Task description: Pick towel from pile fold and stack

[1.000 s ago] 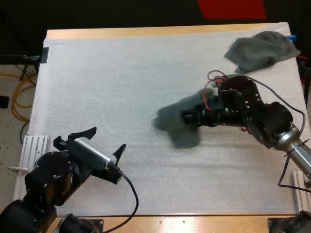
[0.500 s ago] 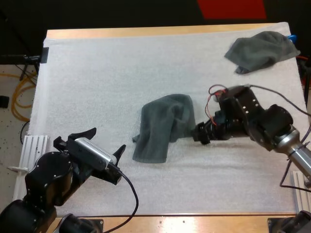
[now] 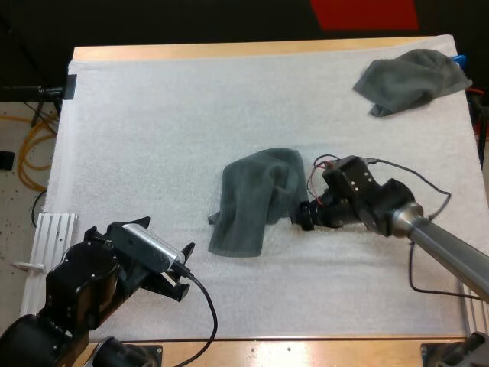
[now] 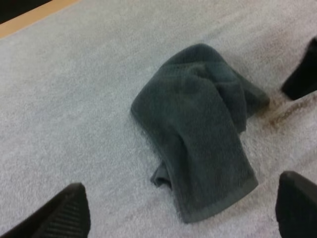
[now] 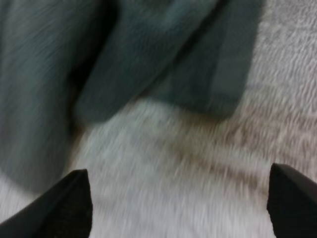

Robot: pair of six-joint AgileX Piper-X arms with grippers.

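- Left claw [image 3: 139, 239], fingers apart and empty, at the worktop's [image 3: 229, 50] near left; well apart from the towel [image 3: 256, 199].
- Towel crumpled mid-worktop, long axis near to far.
- Right claw [image 3: 302, 216] just beside its right edge, fingers apart, empty; clearly the nearer arm.
- Second towel [image 3: 412, 80] bunched at the far right corner.

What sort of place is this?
Likely a robotics lab: a left gripper and right gripper over a white mat on a wooden table, with a crumpled towel and a second towel.
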